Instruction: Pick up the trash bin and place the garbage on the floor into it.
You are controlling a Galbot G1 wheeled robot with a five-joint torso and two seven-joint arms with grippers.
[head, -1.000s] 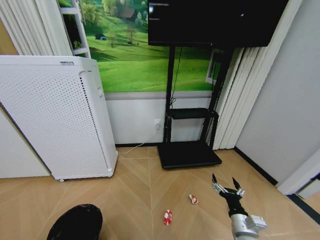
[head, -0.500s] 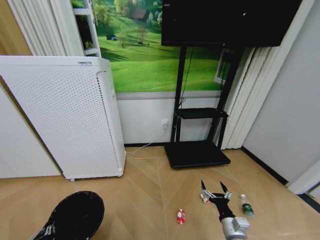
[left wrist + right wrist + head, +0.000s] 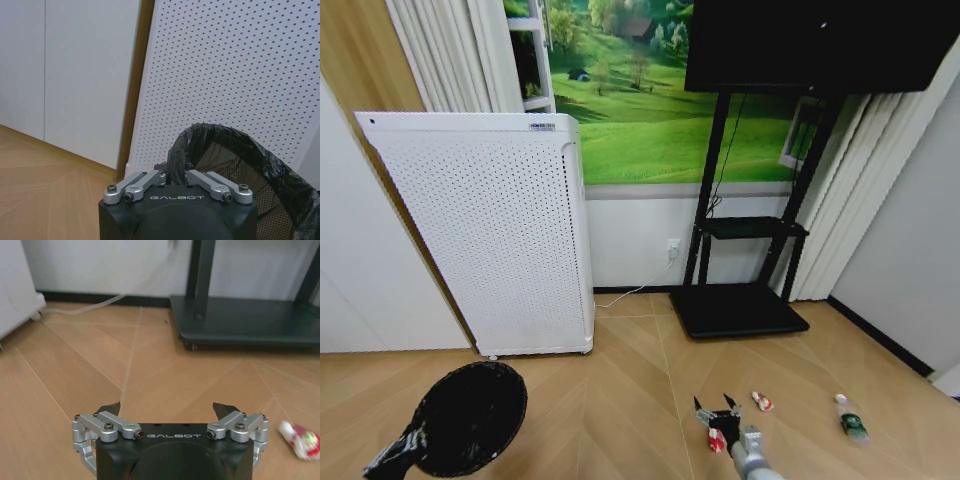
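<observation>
bin (image 3: 470,415) held by rim in my left gripper (image 3: 176,181), near left. right gripper (image 3: 717,411) spread wide, hovering over red wrapper (image 3: 717,441). next: lower, pinch wrapper.

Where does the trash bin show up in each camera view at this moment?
Head view: the trash bin is low on the robot's left, its rim clamped by the left gripper.
Left wrist view: the bin sits just past the fingers.
Right wrist view: bare floor, a red-and-white wrapper and the open right gripper.
Shared landmark: the white perforated appliance.
</observation>
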